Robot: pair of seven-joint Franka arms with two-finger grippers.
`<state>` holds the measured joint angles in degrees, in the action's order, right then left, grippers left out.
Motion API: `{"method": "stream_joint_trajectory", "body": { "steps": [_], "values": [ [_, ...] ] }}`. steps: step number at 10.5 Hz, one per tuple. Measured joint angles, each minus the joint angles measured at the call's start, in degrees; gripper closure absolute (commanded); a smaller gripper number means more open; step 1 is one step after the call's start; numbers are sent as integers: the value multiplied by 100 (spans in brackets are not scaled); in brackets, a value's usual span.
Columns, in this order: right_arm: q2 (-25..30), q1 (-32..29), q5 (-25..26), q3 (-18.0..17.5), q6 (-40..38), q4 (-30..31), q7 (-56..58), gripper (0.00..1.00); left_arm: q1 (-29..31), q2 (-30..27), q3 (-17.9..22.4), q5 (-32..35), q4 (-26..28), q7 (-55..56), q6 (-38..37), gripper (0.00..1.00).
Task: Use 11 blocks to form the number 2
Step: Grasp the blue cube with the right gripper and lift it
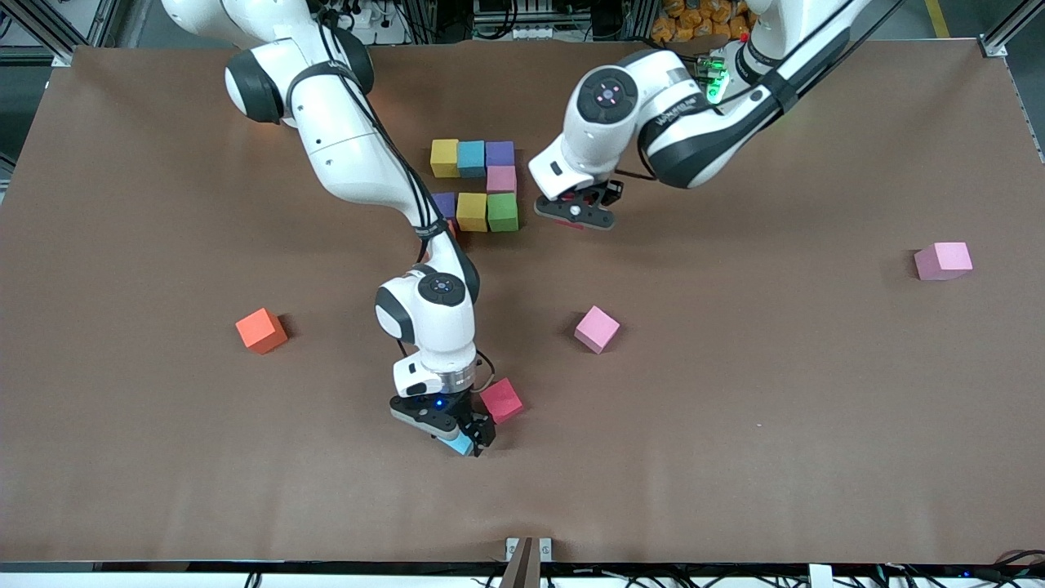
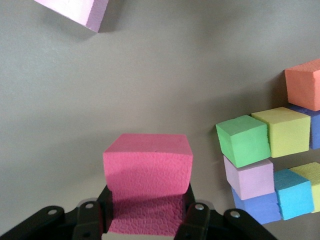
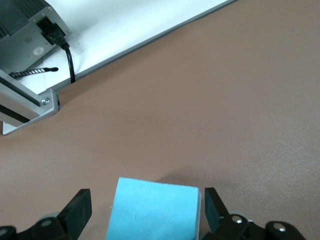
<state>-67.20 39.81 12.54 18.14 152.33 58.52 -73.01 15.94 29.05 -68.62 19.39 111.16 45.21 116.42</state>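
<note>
Right gripper (image 1: 464, 437): low at table's (image 1: 735, 457) near edge, jaws apart astride light blue block (image 3: 152, 210); red block (image 1: 500, 400) at its 1 o'clock. Left gripper (image 1: 575, 214): jaws clamped on pink-red block (image 2: 148, 170), just beside the part-built number 2 (image 1: 478, 186), at 3 o'clock.

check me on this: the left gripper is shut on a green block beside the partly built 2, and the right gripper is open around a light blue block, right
Not quite: the left gripper is shut on a pink block, not a green one, as the left wrist view shows. The rest holds: it is beside the partly built 2, and the right gripper is open around a light blue block.
</note>
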Motion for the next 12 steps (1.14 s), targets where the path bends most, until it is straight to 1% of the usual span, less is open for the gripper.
{"method": "stream_joint_trajectory", "body": {
  "steps": [1,2,3,5,8,10,12],
  "values": [
    [-31,17,0,3,11,-22,0,0,-5,15,-6,-15,0,-60,0,100],
    [-45,35,0,4,14,-30,0,66,-15,18,-20,-16,-16,-63,2,100],
    [-55,46,3,4,14,-30,5,100,-15,22,-25,-17,-89,-65,3,100],
    [-69,51,5,5,10,-29,9,100,-13,60,-24,-25,-260,-88,2,100],
    [-36,44,50,29,1,27,12,100,-17,143,-24,-26,-309,-112,2,100],
    [231,-48,321,-35,0,439,11,100,-23,152,-24,-26,-309,-132,2,100],
    [732,-248,519,-307,-3,1103,16,100,-95,207,-14,-24,-323,-191,19,100]
  ]
}}
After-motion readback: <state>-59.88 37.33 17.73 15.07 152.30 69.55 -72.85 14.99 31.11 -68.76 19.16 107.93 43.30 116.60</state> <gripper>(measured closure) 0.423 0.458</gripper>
